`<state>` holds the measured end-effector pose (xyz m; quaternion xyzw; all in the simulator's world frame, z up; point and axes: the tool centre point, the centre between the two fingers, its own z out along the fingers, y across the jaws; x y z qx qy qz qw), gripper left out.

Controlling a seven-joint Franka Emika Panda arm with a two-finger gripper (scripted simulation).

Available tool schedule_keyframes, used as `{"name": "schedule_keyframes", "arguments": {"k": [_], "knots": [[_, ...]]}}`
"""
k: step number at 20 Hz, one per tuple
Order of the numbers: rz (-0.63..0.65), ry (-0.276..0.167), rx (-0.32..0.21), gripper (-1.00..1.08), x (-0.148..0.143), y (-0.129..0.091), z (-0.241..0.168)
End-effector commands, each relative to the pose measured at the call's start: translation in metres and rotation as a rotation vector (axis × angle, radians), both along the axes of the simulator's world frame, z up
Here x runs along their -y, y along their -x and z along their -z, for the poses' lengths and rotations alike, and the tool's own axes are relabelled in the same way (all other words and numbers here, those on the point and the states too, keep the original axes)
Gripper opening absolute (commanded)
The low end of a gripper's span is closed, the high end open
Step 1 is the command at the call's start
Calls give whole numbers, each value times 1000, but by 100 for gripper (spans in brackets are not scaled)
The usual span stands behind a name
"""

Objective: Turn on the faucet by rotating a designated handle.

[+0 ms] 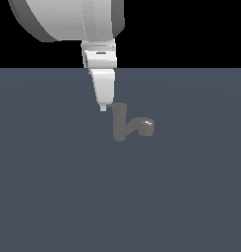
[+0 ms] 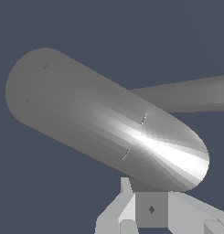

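Gripper [image 2: 150, 219] fingers sit at faucet [image 1: 123, 123] post top; jaw gap can't tell. Handle barely visible. Push sideways w/ steady contact, don't slip off.

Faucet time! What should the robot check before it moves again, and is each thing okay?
1. Faucet standing upright on the floor: ok.
2. Gripper down beside the post's top, on the exterior view's left: ok.
3. Handle clearly seen: cannot tell; the exterior view shows only a short stub by the fingertip.
4. Fingers touching the handle: cannot tell; the wrist view is filled by the post.
5. Gripper open or shut: cannot tell.
6. Spout away from the gripper: ok.
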<state>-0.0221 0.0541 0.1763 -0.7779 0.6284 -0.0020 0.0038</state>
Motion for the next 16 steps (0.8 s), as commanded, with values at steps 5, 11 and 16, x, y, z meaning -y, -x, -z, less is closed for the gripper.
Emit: {"name": "schedule_keyframes", "arguments": {"k": [5,11,16], "knots": [[4,0,-3,-100,18,4,1],[10,2,-5,-100,57,5,2],[14,3,-7,-100,88,6,3]]}}
